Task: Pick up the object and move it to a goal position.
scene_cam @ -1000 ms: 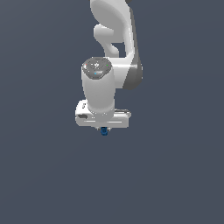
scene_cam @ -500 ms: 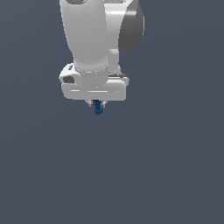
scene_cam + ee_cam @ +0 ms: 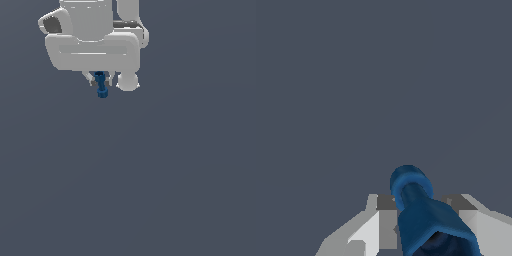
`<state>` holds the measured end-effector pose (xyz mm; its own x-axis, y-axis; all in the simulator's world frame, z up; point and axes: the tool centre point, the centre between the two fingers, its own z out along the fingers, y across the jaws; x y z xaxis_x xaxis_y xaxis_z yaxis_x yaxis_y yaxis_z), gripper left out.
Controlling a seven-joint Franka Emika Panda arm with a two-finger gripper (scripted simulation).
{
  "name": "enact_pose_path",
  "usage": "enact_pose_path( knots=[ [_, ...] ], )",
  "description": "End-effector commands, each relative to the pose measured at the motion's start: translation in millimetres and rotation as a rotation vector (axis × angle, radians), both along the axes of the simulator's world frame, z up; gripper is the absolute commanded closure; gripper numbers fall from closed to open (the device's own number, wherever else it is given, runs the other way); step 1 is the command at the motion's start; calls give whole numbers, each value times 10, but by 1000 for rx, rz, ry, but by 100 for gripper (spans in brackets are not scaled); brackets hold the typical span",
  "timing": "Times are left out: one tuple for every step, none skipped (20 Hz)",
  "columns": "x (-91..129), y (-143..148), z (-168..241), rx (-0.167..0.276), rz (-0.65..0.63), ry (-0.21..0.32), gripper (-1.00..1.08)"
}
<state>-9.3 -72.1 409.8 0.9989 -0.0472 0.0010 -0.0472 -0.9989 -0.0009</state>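
- Looking down the wrist view first: the dark-blue peg fills the space between the two fingertips, its rounded end pointing away from the camera, with bare grey floor beyond it.
- The gripper is clamped on that peg, and both views agree; the peg's upper part sits between the jaws and its lower end hangs free below them.
- In the exterior view the peg shows as a small blue stub under the white hand, near upright, touching nothing else.
- Now the change: a second ago the hand was small and near the middle of the exterior view; half a second ago it was bigger and higher; now it looms large against the top edge, shifted toward the exterior view's left.
- So the arm is carrying its load, climbing or closing on the camera — which of the two, the pictures don't settle.
- The peg has ridden along in the same place under the fingers through all three pictures, so no slip that I can see.
- My read: pick-up done, transport under way.
- No goal marker shows in either view, so how far is left I cannot tell.
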Motion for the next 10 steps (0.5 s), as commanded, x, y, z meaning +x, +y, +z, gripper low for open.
enact_pose_path(
  knots=[
    [-70,-42,259,0,0,1,108],
    [-91,-57,350,0,0,1,108],
    [-110,-71,434,0,0,1,108],
    [-127,-80,513,-1,0,1,108],
    [-142,-93,584,-1,0,1,108],
    [-156,-104,650,-1,0,1,108],
    [-168,-114,710,-1,0,1,108],
    [-179,-124,764,-1,0,1,108],
    [-188,-132,812,-1,0,1,108],
    [-196,-140,855,-1,0,1,108]
  ],
)
